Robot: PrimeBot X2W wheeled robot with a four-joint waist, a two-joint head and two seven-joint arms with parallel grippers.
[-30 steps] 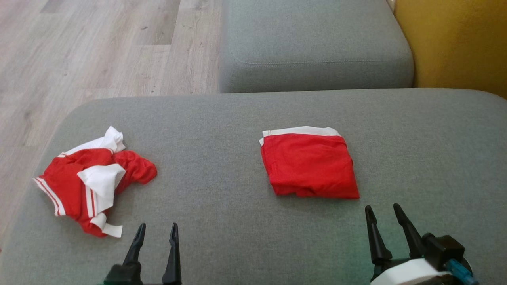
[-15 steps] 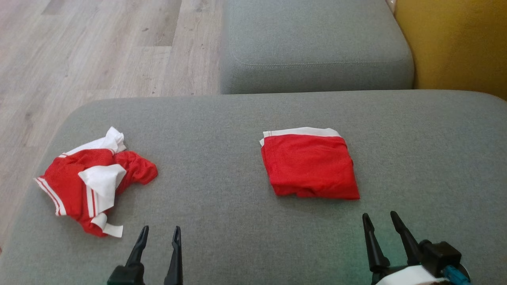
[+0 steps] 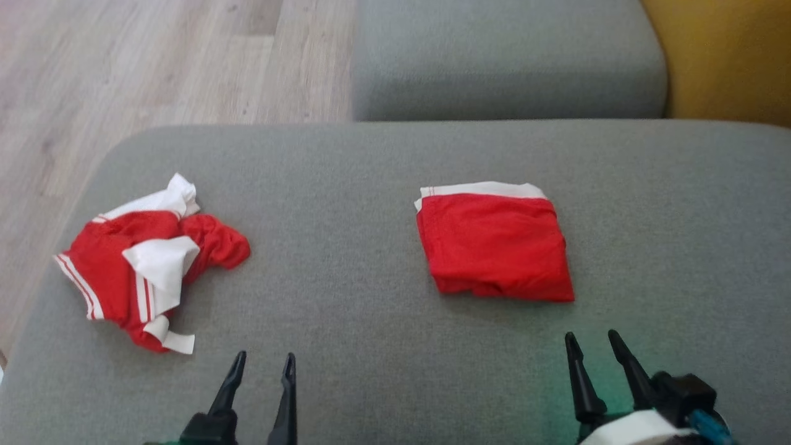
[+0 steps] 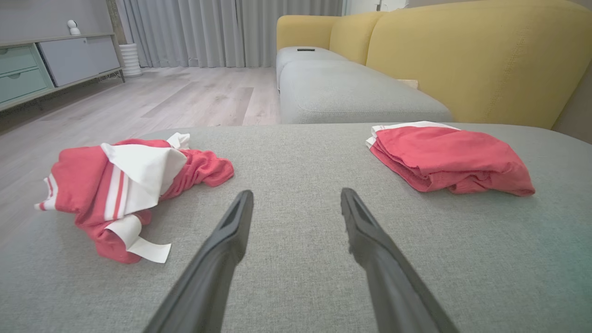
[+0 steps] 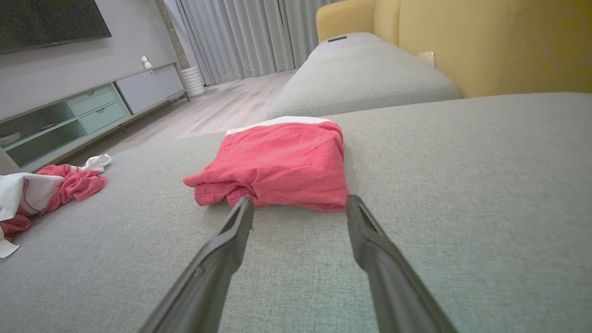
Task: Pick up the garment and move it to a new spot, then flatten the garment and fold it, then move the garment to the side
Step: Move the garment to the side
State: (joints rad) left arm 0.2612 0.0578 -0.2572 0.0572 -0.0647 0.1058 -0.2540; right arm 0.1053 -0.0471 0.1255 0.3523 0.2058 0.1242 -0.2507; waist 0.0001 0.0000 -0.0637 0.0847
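On the left gripper [image 3: 265, 357] the two dark fingers [image 4: 229, 245] are spread apart, nothing is held between them, and they are kept low over bare cushion [image 3: 346, 179], aimed between the two garments. On the right gripper [image 3: 590, 337] the fingers are likewise parted and empty, tips still just short of the near edge of the folded garment [image 3: 497, 247], with no contact to be seen. Both are judged to be on the move, the right one toward the folded garment, still clear of the cloth so that nothing is snagged or dragged.

The folded garment is laid flat, right of the cushion's middle, red face up with a white band shown along its far edge; it is taken as still to be moved to the side. The crumpled garment [image 3: 145, 272], red with white stripes and white panels, is heaped near the cushion's left edge, well apart from the folded one. It is taken as the thing to be picked up after the folded one, and the left gripper is the nearer one for that. Beyond, a second cushion [image 3: 507, 55], wooden floor [image 3: 154, 62] and a yellow backrest [image 3: 729, 55] are seen.

Against the frame a second ago, the whole head view is shifted, so a camera move is read, not a move of the things. Neither garment is changed in shape or in its place on the cushion. Both grippers are unchanged in spread, and the right one is shown a little lower in the view
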